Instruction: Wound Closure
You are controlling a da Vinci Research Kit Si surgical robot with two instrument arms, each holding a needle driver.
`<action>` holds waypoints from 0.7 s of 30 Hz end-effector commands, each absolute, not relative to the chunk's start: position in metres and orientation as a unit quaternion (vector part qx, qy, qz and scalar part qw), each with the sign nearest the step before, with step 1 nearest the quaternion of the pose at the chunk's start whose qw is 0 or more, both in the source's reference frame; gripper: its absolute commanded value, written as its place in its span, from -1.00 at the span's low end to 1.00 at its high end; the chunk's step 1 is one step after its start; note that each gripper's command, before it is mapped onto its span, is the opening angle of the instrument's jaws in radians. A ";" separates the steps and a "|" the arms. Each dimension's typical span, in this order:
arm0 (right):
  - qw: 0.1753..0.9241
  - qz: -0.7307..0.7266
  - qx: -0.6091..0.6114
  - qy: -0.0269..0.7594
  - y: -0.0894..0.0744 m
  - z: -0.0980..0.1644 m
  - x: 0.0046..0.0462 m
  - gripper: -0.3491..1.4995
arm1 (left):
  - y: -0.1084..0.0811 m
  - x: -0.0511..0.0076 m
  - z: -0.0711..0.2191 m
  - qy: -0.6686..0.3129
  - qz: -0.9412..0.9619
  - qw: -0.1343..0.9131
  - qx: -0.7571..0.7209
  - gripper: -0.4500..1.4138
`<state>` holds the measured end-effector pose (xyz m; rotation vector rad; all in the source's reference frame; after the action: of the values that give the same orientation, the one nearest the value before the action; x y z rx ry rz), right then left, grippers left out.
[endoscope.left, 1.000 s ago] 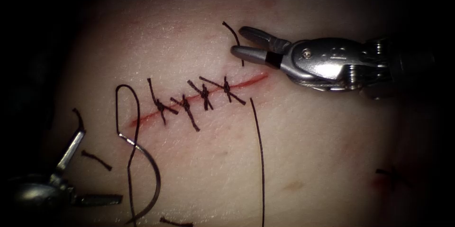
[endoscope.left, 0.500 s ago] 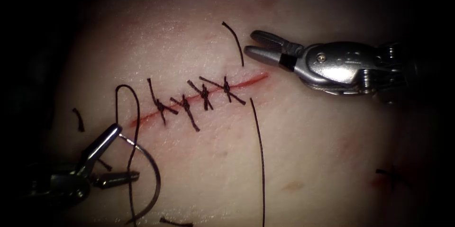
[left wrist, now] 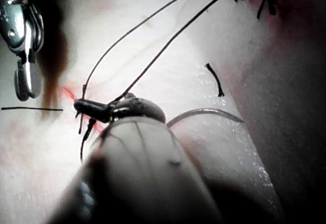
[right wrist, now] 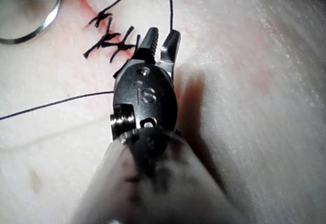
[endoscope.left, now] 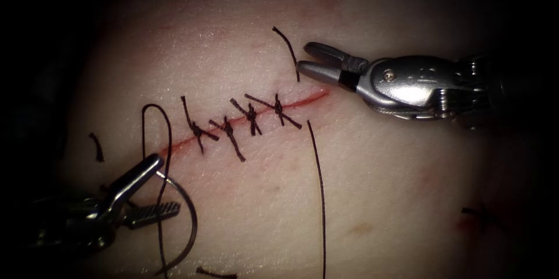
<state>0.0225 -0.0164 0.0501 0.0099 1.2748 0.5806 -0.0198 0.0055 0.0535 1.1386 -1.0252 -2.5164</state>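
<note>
The left tool [endoscope.left: 154,189] sits low at the left end of the cut [endoscope.left: 244,119], its jaws spread wide and holding nothing. The upper jaw lies across the blunt end of the needle [endoscope.left: 183,221], the lower jaw points at the needle's curve, and whether either touches the steel cannot be told. The needle lies free on the tissue [endoscope.left: 372,186], not in it, curving down and away from those jaw tips on the near side of the cut. The thread [endoscope.left: 166,139] loops up from the needle's end just above the upper jaw and falls back past both jaws. Four knotted stitches [endoscope.left: 251,117] cross the cut between the two tools. A long strand [endoscope.left: 319,197] runs down the tissue below the right tool. The right tool [endoscope.left: 308,60] hovers just above the cut's right end, jaws narrowly parted and empty, with a short cut end of thread [endoscope.left: 290,52] just beyond its tips. Red fluid [endoscope.left: 308,99] lines the cut under those tips
</note>
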 end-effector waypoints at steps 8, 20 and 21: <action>0.762 0.268 0.012 0.589 -0.017 0.050 0.0226 -0.62 | 0.006 -0.0213 0.054 -0.321 -0.860 0.139 0.371 -1.00; 0.815 0.122 0.059 0.563 -0.022 0.047 0.0227 -1.00 | 0.011 -0.0248 0.053 -0.267 -0.885 0.042 0.379 -1.00; 0.816 0.113 0.065 0.564 -0.022 0.047 0.0230 -1.00 | 0.011 -0.0253 0.053 -0.271 -0.888 0.034 0.370 -1.00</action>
<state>0.0221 -0.0210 0.0464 0.1403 1.1967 0.2377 -0.0256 0.0117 0.0526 1.1120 -0.8435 -2.7585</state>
